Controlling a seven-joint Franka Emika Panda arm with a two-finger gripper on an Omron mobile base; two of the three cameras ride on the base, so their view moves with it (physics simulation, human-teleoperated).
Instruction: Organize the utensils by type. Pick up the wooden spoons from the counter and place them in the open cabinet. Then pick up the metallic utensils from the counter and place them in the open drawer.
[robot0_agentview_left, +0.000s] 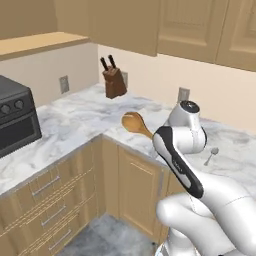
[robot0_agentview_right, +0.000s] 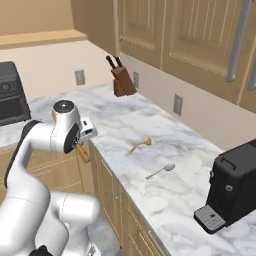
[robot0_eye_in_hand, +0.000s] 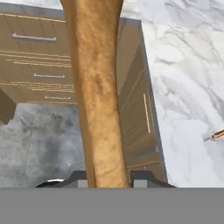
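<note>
Wooden spoon (robot0_agentview_left: 135, 123): clamped by handle in gripper (robot0_eye_in_hand: 105, 178), lifted off counter (robot0_agentview_left: 75, 120). Next, probably: carry to open cabinet.

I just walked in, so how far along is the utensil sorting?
Nothing looks put away yet. In hand: the gripper is shut on the wooden spoon, lifted off the counter near its edge. Left: stowing it in the cabinet, then moving the silver spoon and the gold utensil, both lying on the marble, to the drawer.

I'm looking at cream walls (robot0_agentview_left: 150, 75) with outlets, tan upper cabinets (robot0_agentview_right: 200, 35), a knife block (robot0_agentview_left: 114, 80), a black coffee machine (robot0_agentview_right: 235, 185), grey floor (robot0_eye_in_hand: 39, 135)
</note>
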